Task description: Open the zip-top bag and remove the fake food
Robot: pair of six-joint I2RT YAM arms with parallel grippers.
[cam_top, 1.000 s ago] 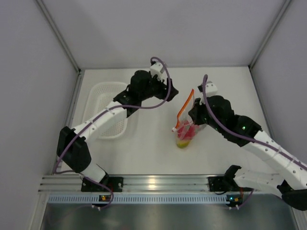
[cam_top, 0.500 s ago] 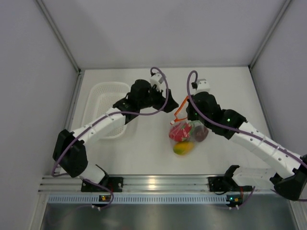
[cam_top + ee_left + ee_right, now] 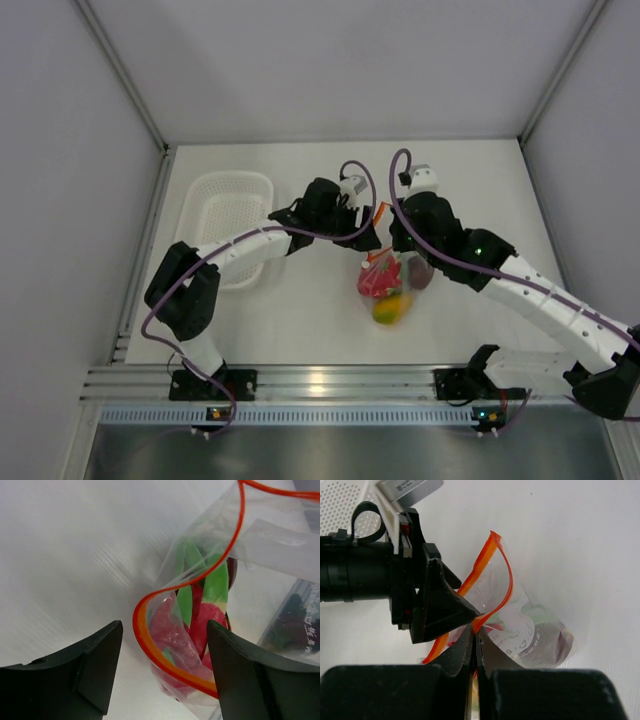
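The clear zip-top bag [image 3: 392, 268] is held up mid-table with its orange-red zip strip [image 3: 150, 650] parted into an open loop. Inside are the red fruit with green leaves [image 3: 200, 625], the dark maroon fruit [image 3: 550, 640] and the yellow-orange fruit [image 3: 390, 308]. My left gripper [image 3: 164, 630] is open, its jaws on either side of the near lip of the mouth without gripping it. It also shows from above [image 3: 368, 238]. My right gripper [image 3: 475, 630] [image 3: 398, 248] is shut on the other lip's zip strip, just right of the left gripper.
A white perforated basket [image 3: 230, 225] sits at the left, behind the left arm. White walls close in the table on the left, back and right. The left gripper's black body [image 3: 435, 605] is right against my right fingers.
The bag stayed at about the same height, held up by my right gripper. My left gripper moved down to the bag's mouth. The right gripper kept its hold on the strip.
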